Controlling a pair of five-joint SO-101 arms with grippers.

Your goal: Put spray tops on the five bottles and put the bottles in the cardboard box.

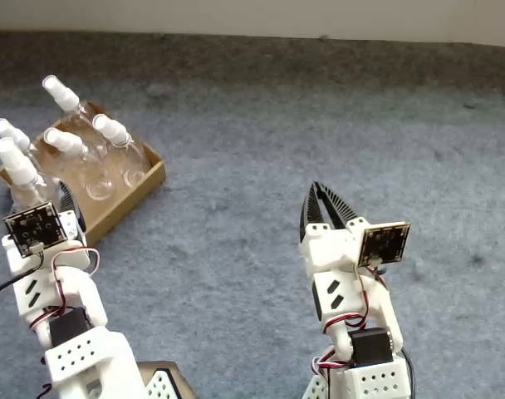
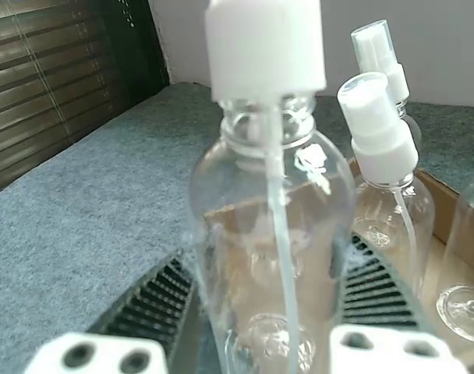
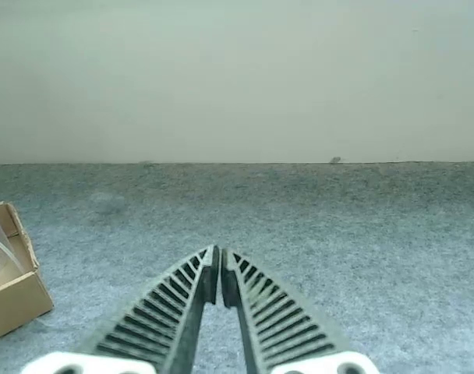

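We've got the left tool (image 2: 264,292) clamped on a bottle (image 2: 272,202) at the cardboard box (image 1: 129,198), frame left. Our right tool (image 1: 317,189) hangs closed, empty, over the grey carpeted tabletop (image 1: 236,141).

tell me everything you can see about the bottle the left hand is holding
The bottle is clear, plastic-looking, empty and upright. A white spray top sits on its neck, with a thin dip tube running down inside. The left hand grips it, ribbed black fingers against both sides. It is at the cardboard box's near end, beside other capped bottles.
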